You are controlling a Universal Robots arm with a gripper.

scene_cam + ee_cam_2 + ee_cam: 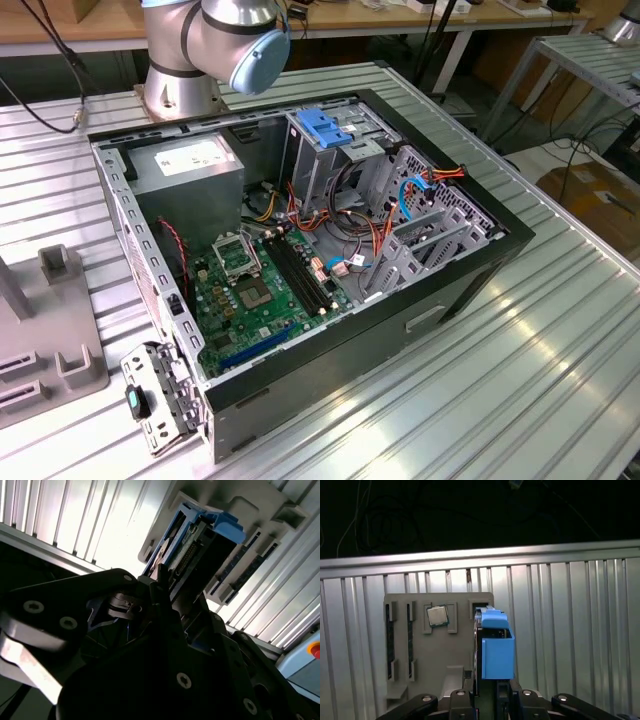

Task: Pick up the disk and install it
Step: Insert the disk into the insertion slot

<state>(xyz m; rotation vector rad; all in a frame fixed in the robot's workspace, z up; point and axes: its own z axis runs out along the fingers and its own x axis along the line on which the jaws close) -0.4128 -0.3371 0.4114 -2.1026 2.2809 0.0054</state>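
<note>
hand (494, 692) holding the upright disk (497, 652) above its grey holder (435, 655).

Disk (497, 652): bright blue rails. Fixture tray (435, 655): plain grey. Table (520, 380): silver, ribbed stripes. Motherboard (245, 295): green. Computer case (330, 372): black. Power supply (190, 170): grey, white label. Drive-bay latch (325, 127): blue.

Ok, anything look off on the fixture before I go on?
Nothing stands out. The disk is held on edge above the grey fixture, the processor chip lies flat in its pocket, and the end effector sits right at the disk.
</note>
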